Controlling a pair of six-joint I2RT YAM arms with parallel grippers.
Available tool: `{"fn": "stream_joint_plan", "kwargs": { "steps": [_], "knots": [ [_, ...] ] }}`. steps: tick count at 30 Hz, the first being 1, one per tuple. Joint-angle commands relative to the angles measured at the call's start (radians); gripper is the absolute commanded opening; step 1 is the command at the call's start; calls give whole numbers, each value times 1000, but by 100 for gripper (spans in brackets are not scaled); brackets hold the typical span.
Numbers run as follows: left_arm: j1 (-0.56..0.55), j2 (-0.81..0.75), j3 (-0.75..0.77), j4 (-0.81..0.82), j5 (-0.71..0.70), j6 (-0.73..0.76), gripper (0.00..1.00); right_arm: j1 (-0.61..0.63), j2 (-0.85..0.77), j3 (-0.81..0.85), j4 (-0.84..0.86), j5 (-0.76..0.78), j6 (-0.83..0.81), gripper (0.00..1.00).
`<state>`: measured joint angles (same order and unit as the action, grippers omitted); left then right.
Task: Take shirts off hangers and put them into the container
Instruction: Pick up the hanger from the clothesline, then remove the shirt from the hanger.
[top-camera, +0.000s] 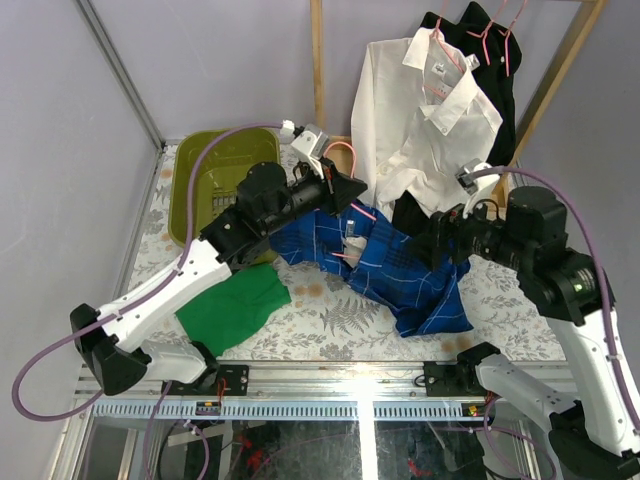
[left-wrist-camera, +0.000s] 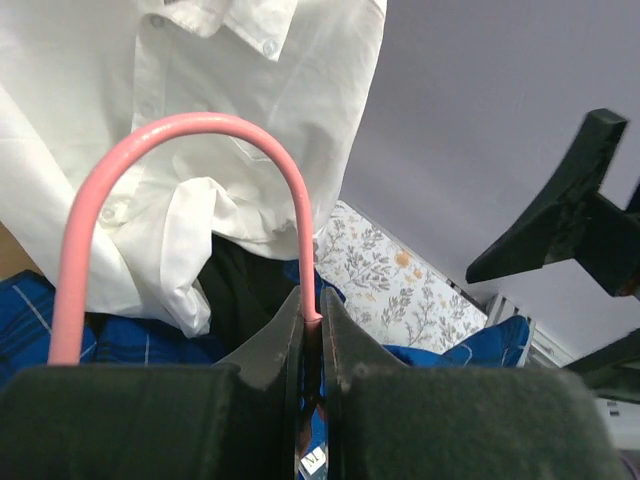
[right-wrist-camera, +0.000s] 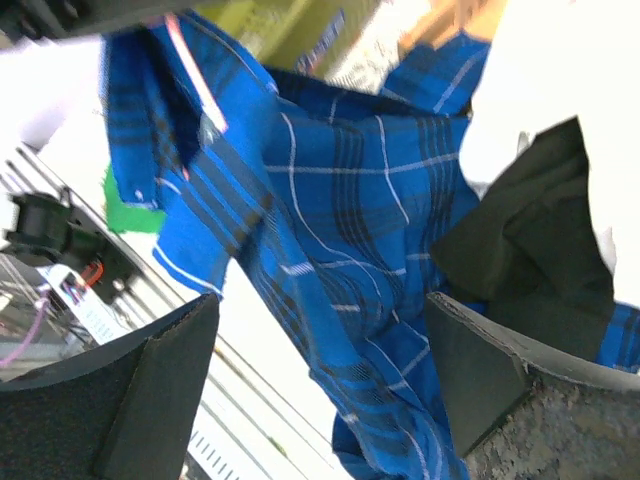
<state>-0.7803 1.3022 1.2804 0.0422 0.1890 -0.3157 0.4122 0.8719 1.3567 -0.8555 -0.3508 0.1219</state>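
The blue checked shirt (top-camera: 405, 270) hangs from a pink hanger (top-camera: 345, 152) over the table, its lower part resting on the surface. My left gripper (top-camera: 352, 190) is shut on the hanger's wire (left-wrist-camera: 312, 310), just below the curved hook (left-wrist-camera: 180, 130). My right gripper (top-camera: 432, 240) stands open beside the shirt. In the right wrist view the blue fabric (right-wrist-camera: 340, 230) lies between the spread fingers (right-wrist-camera: 480, 370) without being pinched. A white shirt (top-camera: 430, 120) and a black shirt (top-camera: 492, 60) hang on pink hangers at the back. The olive container (top-camera: 215, 180) sits at the far left.
A flat green cloth (top-camera: 235, 305) lies on the table near the left arm. Wooden rack posts (top-camera: 318, 60) rise behind the shirts. A black garment (right-wrist-camera: 530, 240) hangs close to my right gripper. Grey walls close in both sides.
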Motion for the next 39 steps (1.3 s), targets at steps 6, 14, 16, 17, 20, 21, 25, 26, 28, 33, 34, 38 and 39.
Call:
{"fn": "stream_joint_plan", "kwargs": {
  "steps": [6, 14, 16, 17, 20, 21, 25, 26, 28, 33, 34, 38, 39],
  "knots": [
    [-147, 65, 172, -240, -361, -51, 0, 3, 83, 175, -31, -134, 145, 79],
    [-203, 162, 282, -321, -538, -91, 0, 3, 106, 168, -71, 89, 200, 76],
    [-213, 194, 325, -348, -557, -97, 0, 5, 128, 157, -71, 96, 218, 76],
    [-217, 208, 349, -369, -567, -106, 0, 5, 137, 144, -66, 90, 223, 76],
    [-237, 229, 368, -386, -602, -103, 0, 17, 162, 121, -83, 84, 235, 75],
    [-242, 230, 364, -386, -622, -106, 0, 26, 157, 100, -73, 97, 242, 75],
    [-260, 211, 311, -354, -649, -112, 0, 52, 126, -13, -17, 202, 263, 72],
    [-264, 209, 297, -343, -653, -108, 0, 54, 118, -39, 4, 206, 259, 66],
    [-267, 212, 287, -333, -652, -95, 0, 55, 119, -58, 6, 248, 254, 60],
    [-269, 194, 274, -328, -640, -14, 0, 56, 146, -71, 72, 268, 294, 28],
    [-267, 189, 277, -333, -651, 6, 0, 56, 163, -65, 80, 254, 305, 26],
    [-262, 143, 258, -300, -627, 64, 0, 65, 217, -36, 55, 277, 334, 11],
    [-260, 133, 254, -296, -638, 85, 0, 65, 220, -40, 51, 327, 332, 10]
  ]
}}
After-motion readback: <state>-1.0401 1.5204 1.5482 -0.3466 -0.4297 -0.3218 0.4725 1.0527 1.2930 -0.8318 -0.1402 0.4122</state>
